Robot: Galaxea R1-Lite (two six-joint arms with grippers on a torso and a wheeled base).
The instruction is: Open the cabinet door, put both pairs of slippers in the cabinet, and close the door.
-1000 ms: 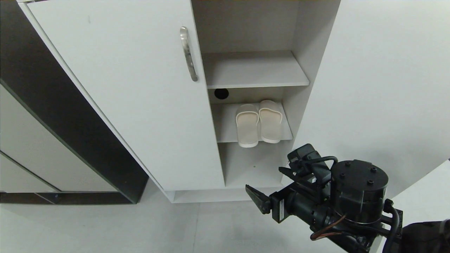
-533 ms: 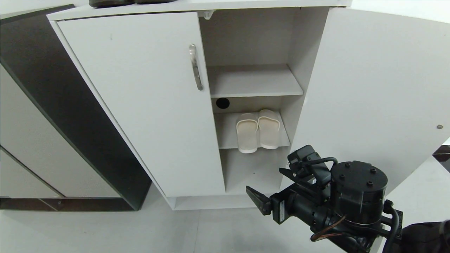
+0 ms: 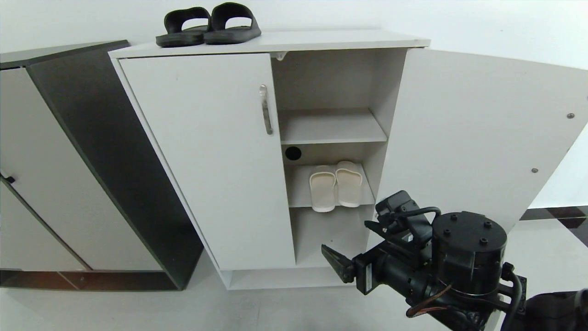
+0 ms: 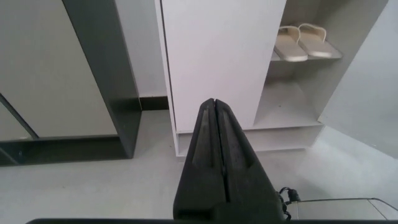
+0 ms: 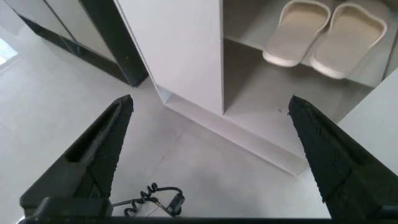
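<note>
hovering right gripper spread wide | left gripper pressed together | white slippers shelved, black slippers atop cabinet

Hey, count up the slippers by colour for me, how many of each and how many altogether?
Black rubber slide slippers, on top of the white cabinet: 2
Cream rubber slide slippers, inside the cabinet: 2
Total: 4
</note>
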